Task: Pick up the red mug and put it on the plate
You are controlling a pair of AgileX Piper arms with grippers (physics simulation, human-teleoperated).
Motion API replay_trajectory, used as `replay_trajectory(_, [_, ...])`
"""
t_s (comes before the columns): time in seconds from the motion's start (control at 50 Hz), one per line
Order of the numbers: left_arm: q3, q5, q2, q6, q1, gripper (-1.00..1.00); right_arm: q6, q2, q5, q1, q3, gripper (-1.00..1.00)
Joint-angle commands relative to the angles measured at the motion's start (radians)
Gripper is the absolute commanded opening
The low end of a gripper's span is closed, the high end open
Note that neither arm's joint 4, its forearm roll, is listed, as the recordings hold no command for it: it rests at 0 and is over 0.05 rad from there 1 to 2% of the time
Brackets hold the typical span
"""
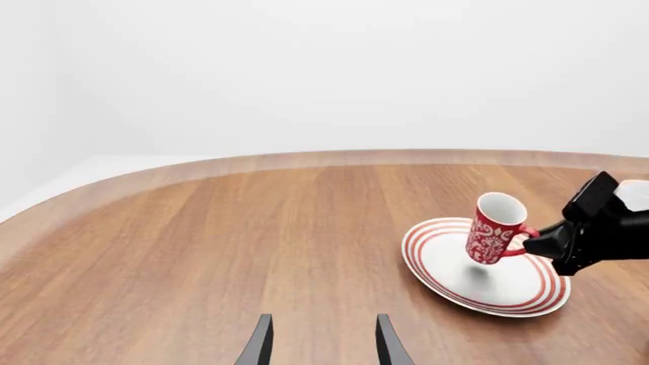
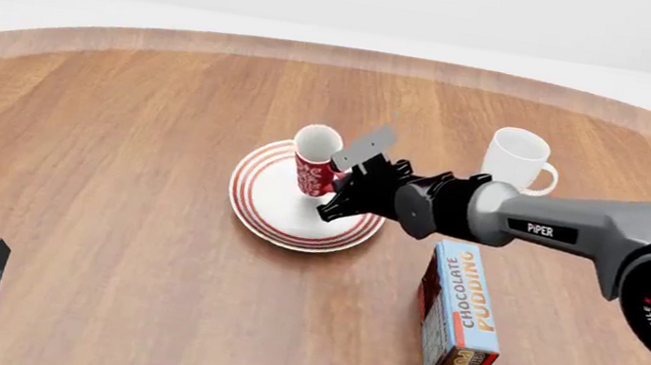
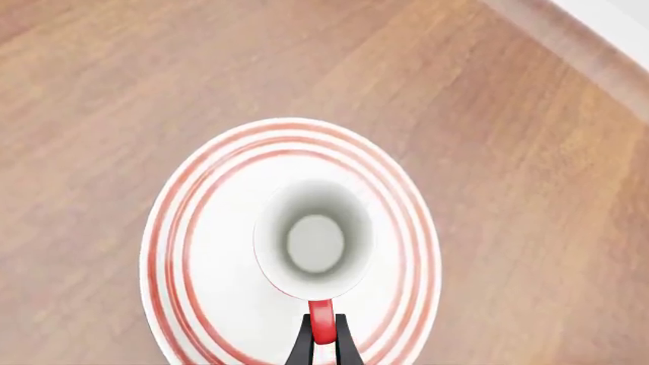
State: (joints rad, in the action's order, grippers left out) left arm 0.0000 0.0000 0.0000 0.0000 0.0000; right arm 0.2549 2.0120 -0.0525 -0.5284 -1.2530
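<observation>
My right end effector pinches the tall red patterned mug by its handle, floating over the round red-ringed white plate mid-frame; I should lower it slowly and straight.

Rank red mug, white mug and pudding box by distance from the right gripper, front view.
1. Red mug: handle clamped in the right gripper, over the plate.
2. White mug: farther back on the table, to the gripper's right.
3. Pudding box: nearer the camera, to the right. Close to the white mug in distance; a loose call.

We see a sim scene: bare white backdrop, rounded wooden table, household crockery and a pudding box.
</observation>
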Motion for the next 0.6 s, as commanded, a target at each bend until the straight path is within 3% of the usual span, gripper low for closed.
replay_trajectory(0.02, [0.0, 0.0, 0.0, 0.0, 0.0, 1.0, -0.009, 0.005, -0.002, -0.004, -0.003, -1.0])
replay_trajectory(0.52, [0.0, 0.0, 0.0, 0.0, 0.0, 1.0, -0.009, 0.026, -0.016, -0.004, -0.004, -1.0])
replay_trajectory(0.54, [0.0, 0.0, 0.0, 0.0, 0.0, 1.0, -0.009, 0.027, -0.019, -0.004, -0.003, 1.0])
replay_trajectory(0.6, [0.0, 0.0, 0.0, 0.0, 0.0, 1.0, -0.006, 0.026, -0.021, 0.0, -0.001, 1.0])
